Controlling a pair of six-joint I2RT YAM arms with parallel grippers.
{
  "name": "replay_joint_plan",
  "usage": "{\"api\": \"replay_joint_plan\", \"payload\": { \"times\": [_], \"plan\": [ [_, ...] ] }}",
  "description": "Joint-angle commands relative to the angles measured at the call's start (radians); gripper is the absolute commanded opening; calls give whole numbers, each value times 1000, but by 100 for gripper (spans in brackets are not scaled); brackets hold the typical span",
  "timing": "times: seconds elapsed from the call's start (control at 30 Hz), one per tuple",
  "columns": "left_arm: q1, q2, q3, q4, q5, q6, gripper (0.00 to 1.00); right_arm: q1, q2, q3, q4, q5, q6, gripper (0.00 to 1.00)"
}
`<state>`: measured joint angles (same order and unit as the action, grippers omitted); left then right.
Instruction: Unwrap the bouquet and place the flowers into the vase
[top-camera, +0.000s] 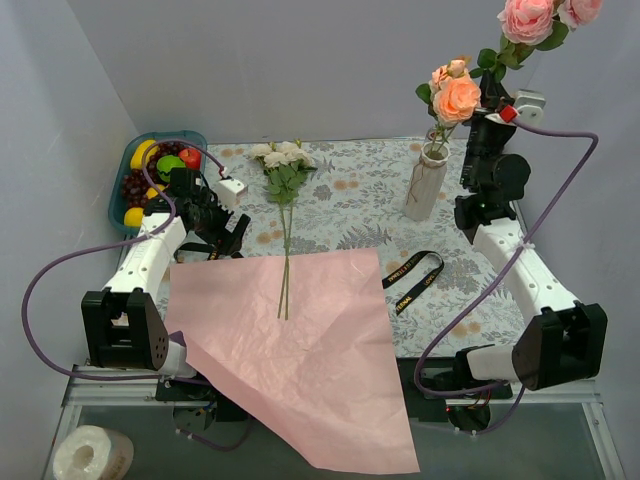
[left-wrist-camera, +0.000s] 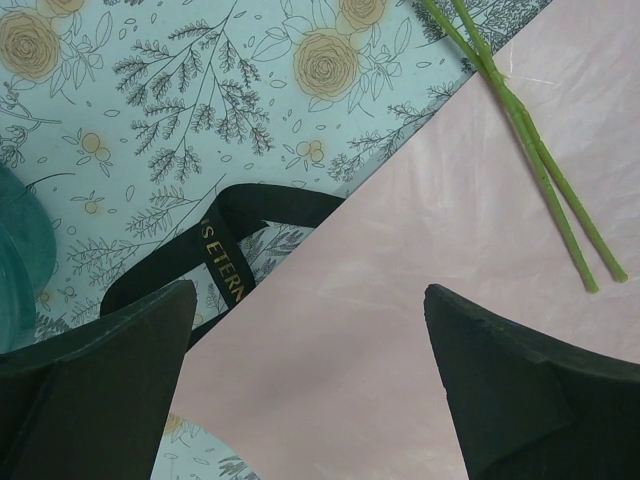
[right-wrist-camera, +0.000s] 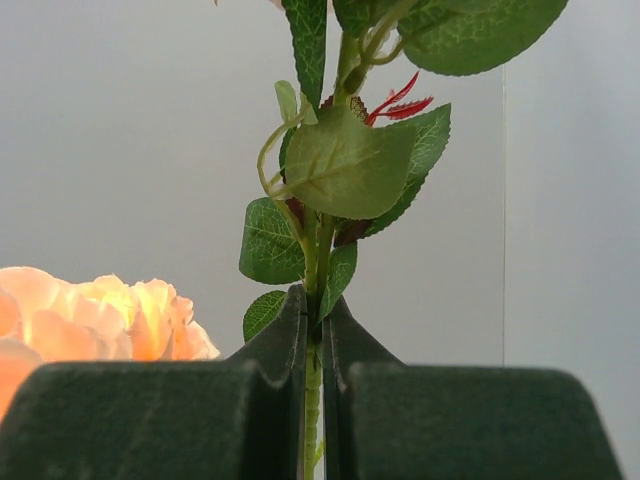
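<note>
The bouquet lies undone: its pink wrapping paper (top-camera: 300, 340) is spread flat on the table. White flowers (top-camera: 284, 160) rest with their stems (left-wrist-camera: 540, 160) across the paper. The cream vase (top-camera: 424, 182) at the back right holds peach roses (top-camera: 455, 95). My right gripper (top-camera: 497, 88) is raised beside the vase, to its right. It is shut on the green stem (right-wrist-camera: 314, 400) of pink roses (top-camera: 530, 15), held upright. My left gripper (left-wrist-camera: 308, 292) is open over the paper's left edge (left-wrist-camera: 400, 300), with nothing between its fingers.
A black gold-lettered ribbon (top-camera: 412, 275) lies right of the paper, and another ribbon loop (left-wrist-camera: 225, 255) lies by the left gripper. A blue basket of plastic fruit (top-camera: 150, 180) stands at the back left. A paper roll (top-camera: 90, 455) sits below the table's near edge.
</note>
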<state>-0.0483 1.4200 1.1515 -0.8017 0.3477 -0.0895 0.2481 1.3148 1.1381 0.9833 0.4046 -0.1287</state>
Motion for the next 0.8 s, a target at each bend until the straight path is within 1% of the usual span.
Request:
{"api": "replay_joint_plan", "payload": {
  "times": [0.0, 0.13, 0.3, 0.4, 0.47, 0.5, 0.53, 0.6, 0.63, 0.67, 0.73, 0.77],
  "plan": [
    [-1, -4, 2, 6, -4, 11, 98, 0, 15, 43, 45, -7, -28, 1],
    [-1, -3, 5, 4, -3, 11, 98, 5, 44, 63, -90, 33, -37, 1],
    [-1, 0, 17, -1, -4, 7, 98, 5, 37, 11, -143, 31, -9, 1],
    [-1, 0, 22, -2, -3, 5, 98, 3, 38, -1, -153, 22, 1, 6],
    [-1, 0, 24, -2, -1, 2, 98, 5, 41, 2, -182, 10, 6, 16],
    [-1, 0, 25, -4, -1, 2, 98, 3, 43, 14, -195, -6, 6, 23],
    [-1, -1, 25, -5, 0, 2, 98, 5, 44, 28, -251, -10, 9, 37],
    [-1, 0, 30, -7, 1, 4, 98, 3, 52, 52, -294, -19, 24, 50],
    [-1, 2, 33, -8, 0, 2, 98, 5, 54, 67, -322, -23, 27, 67],
    [-1, 2, 39, -10, 0, 1, 98, 3, 54, 74, -333, -23, 35, 77],
    [-1, -1, 40, -13, 4, 0, 98, 3, 47, 78, -354, -29, 38, 85],
    [-1, -1, 42, -10, 2, 0, 98, 5, 46, 78, -362, -35, 40, 86]
  ]
}}
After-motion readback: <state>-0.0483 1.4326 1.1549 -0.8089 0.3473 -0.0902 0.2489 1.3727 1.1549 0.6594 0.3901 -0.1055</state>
